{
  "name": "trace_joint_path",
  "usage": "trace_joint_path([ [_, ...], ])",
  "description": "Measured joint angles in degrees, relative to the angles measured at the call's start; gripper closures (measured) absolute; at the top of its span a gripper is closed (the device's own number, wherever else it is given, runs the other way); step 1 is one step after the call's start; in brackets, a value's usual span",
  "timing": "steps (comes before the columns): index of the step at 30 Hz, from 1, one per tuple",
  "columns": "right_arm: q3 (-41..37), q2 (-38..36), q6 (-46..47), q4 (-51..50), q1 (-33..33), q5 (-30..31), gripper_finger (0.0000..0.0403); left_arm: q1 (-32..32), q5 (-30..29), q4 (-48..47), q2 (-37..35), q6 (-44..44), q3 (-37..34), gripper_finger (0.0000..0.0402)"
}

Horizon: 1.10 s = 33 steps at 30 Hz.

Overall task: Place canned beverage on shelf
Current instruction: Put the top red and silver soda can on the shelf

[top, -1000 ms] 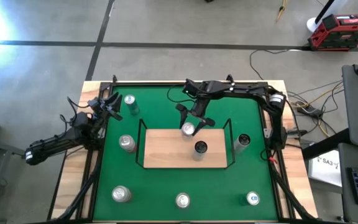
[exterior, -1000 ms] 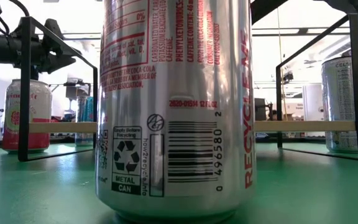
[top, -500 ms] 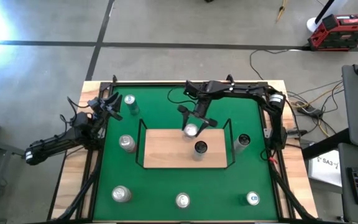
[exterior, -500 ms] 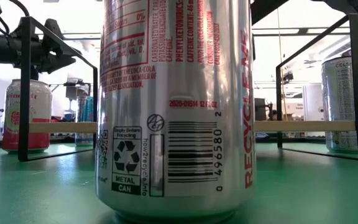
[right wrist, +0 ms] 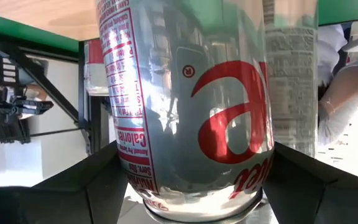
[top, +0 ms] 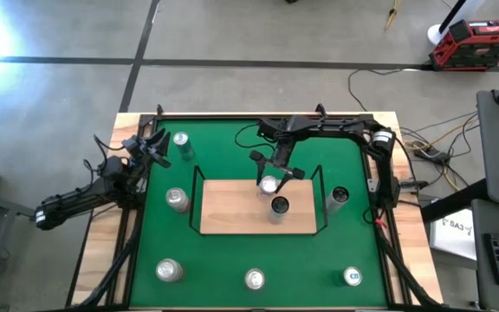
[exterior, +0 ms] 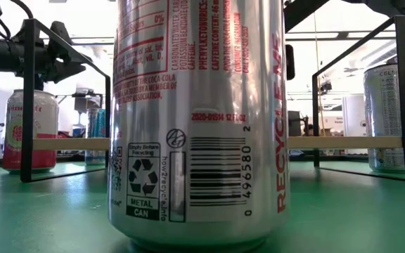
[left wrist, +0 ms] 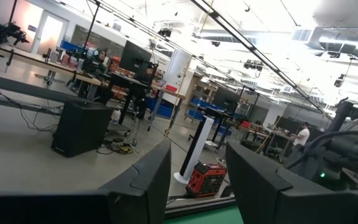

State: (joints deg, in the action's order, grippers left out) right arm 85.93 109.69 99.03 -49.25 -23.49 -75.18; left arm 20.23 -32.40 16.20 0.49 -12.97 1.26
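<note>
- The left pincer (top: 152, 144) is parked at the tabletop's (top: 232, 260) left edge, well apart from the shelf; its fingers (left wrist: 148, 180) are seen spread with nothing between them, so no part in the placing is judged.
- Loose cans (top: 177, 200) are left on the felt around the shelf; whether they are to follow cannot be told.
- The shelf (top: 232, 212) lies under and beside the right pincer; one dark-topped can (top: 279, 206) is already set on it, just beside the pincer.
- The right pincer (top: 271, 178) is over the shelf's board near its far edge, closed around a silver can (top: 268, 184), which is held between its fingers (right wrist: 73, 186).
- The carry is judged nearly done; lowering onto the board, release and withdrawal are left. Whether the held can touches the board cannot be told.
</note>
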Motion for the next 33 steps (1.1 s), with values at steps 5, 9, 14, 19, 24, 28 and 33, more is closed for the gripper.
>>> trace_joint_path([
  [5,0.0,2.0,-2.1,0.2,0.0,-2.9,0.0111,0.0,0.0,0.0,0.0,0.0,0.0,0.0264],
  [9,0.0,2.5,-2.6,0.3,0.0,-3.4,0.0111,0.0,0.0,0.0,0.0,0.0,0.0,0.0264],
  [14,0.0,2.6,-2.6,0.3,0.0,-3.4,0.0102,0.0,0.0,0.0,0.0,0.0,0.0,0.0264],
  [19,0.0,2.6,-2.3,0.5,0.0,-3.9,0.0042,0.0,0.0,0.0,0.0,0.0,0.0,0.0264],
  [24,0.0,2.5,-4.8,0.8,-0.2,-5.6,0.0027,0.0,0.0,0.0,0.0,0.0,0.0,0.0264],
  [28,0.0,2.5,-7.8,1.3,-1.2,-10.3,0.0026,0.0,0.0,0.0,0.0,0.0,0.0,0.0264],
  [33,0.0,2.5,-10.6,1.3,-3.3,-14.8,0.0024,0.0,0.0,0.0,0.0,0.0,0.0,0.0264],
])
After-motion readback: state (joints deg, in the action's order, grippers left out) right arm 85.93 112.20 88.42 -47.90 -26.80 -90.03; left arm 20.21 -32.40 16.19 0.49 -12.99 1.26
